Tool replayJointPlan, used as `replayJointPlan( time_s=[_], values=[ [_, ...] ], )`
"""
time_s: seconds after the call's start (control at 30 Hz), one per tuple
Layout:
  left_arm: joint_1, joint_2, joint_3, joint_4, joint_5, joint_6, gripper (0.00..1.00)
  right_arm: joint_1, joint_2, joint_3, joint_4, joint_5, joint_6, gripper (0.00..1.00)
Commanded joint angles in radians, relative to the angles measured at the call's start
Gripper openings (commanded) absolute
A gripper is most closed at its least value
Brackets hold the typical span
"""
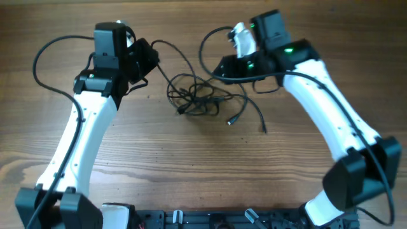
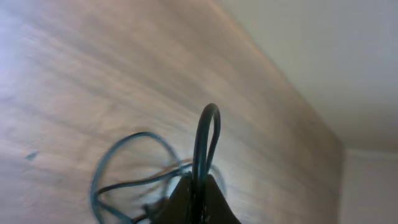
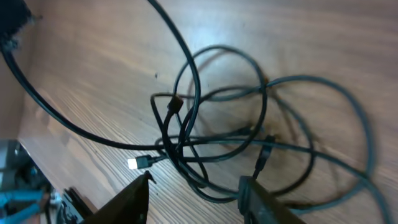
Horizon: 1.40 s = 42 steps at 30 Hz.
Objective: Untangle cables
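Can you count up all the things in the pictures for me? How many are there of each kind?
Robot arms: 2, left and right
Tangled pile of black cables: 1 (I can't tell how many cables are in it)
Wooden table: 1
Total: 4

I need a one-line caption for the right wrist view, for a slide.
Right gripper, fingers apart, above tangled black cables on a wooden table.
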<state>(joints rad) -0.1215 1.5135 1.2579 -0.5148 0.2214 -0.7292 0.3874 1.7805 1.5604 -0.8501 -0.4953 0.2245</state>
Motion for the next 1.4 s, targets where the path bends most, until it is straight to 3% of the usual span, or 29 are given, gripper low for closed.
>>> replayJointPlan(
  time_s=[0.0, 0.43, 0.57, 0.67, 0.77, 0.87, 1.0, 1.37],
  values=[
    [0.002, 0.077, 0.005, -0.025, -0.07, -0.015, 0.04, 0.045, 0.057, 0.002, 0.005, 0.018, 0.008, 0.4],
    [0.002, 0.17, 0.005, -0.029, -0.067, -0.011, 0.04, 0.16, 0.193, 0.002, 0.005, -0.002, -0.148, 0.35],
    [0.002, 0.17, 0.005, -0.029, -0.067, -0.011, 0.04, 0.194, 0.228, 0.002, 0.002, -0.009, -0.185, 0.54],
    [0.002, 0.17, 0.005, -0.029, -0.067, -0.011, 0.04, 0.208, 0.259, 0.002, -0.003, -0.009, -0.196, 0.54],
    [0.002, 0.17, 0.005, -0.029, -0.067, -0.011, 0.04, 0.208, 0.289, 0.002, 0.0, -0.009, -0.194, 0.41],
    [0.001, 0.15, 0.006, -0.008, -0.063, 0.058, 0.04, 0.207, 0.295, 0.002, 0.0, 0.092, -0.09, 0.05],
    [0.031, 0.033, 0.01, 0.056, -0.067, 0.097, 0.04, 0.162, 0.294, 0.002, -0.029, 0.271, 0.177, 0.04],
    [0.269, -0.438, 0.027, 0.092, -0.067, 0.097, 0.04, -0.042, 0.294, 0.002, -0.075, 0.229, 0.201, 0.04]
  ],
)
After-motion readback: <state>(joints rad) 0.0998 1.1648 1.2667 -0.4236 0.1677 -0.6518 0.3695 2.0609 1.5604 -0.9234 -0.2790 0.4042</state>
